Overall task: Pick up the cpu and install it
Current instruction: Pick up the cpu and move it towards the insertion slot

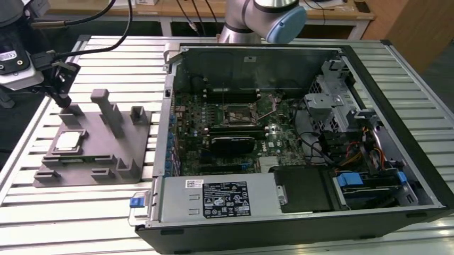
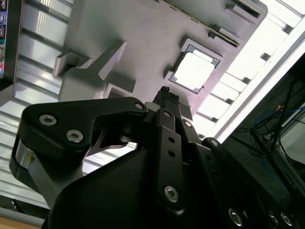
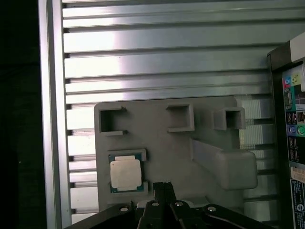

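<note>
A: Where is glare strongest?
B: Second wrist view: the cpu (image 2: 193, 71) lid and slatted table (image 2: 279, 36) wash out white.
A: And shadow?
B: Exterior view: the computer case (image 1: 255, 64) interior is dimmer.

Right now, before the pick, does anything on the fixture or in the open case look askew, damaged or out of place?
Nothing stands out. The cpu lies flat and square in its pocket on the grey fixture, and the gripper hangs close beside it, holding nothing.
</note>
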Tool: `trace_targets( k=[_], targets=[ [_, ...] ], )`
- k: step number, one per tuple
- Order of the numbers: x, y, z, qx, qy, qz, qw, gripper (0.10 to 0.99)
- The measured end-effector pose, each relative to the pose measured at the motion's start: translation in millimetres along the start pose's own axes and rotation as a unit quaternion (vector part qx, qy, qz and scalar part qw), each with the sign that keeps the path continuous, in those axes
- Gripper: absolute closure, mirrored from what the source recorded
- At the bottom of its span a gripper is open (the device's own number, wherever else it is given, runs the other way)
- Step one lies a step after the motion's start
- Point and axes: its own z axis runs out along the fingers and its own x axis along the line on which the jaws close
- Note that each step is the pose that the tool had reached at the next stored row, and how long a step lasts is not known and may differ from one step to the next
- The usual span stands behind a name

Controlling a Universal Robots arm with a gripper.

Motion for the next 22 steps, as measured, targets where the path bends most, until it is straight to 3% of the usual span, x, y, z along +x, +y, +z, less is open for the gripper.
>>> trace_targets(
  k=[22],
  targets=[
    [3.6,-1.1,19.0,0.0000,0.0000,0.000,1.0000,0.980]
  ],
)
